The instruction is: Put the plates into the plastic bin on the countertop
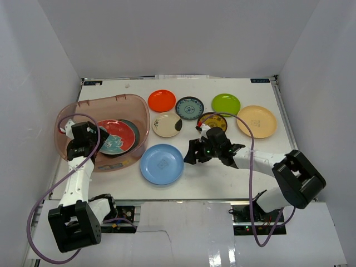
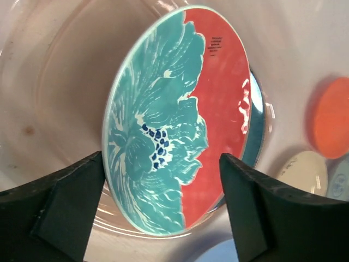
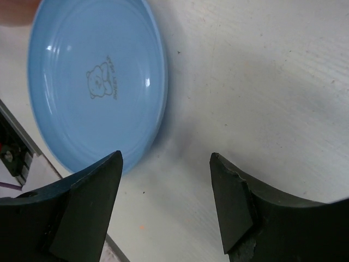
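Note:
The pinkish plastic bin stands at the left. In it the red-and-teal floral plate lies over a dark teal plate. My left gripper is open and empty over the bin; the wrist view shows the floral plate between its fingers, untouched. My right gripper is open and empty, low over the table just right of the light blue plate; its wrist view shows that plate by the left finger. Orange, blue-patterned, lime green, tan and cream plates lie behind.
A yellow-brown patterned plate is partly hidden by my right arm. White walls enclose the countertop. Purple cables loop from both arms. Outside the bin the orange plate shows.

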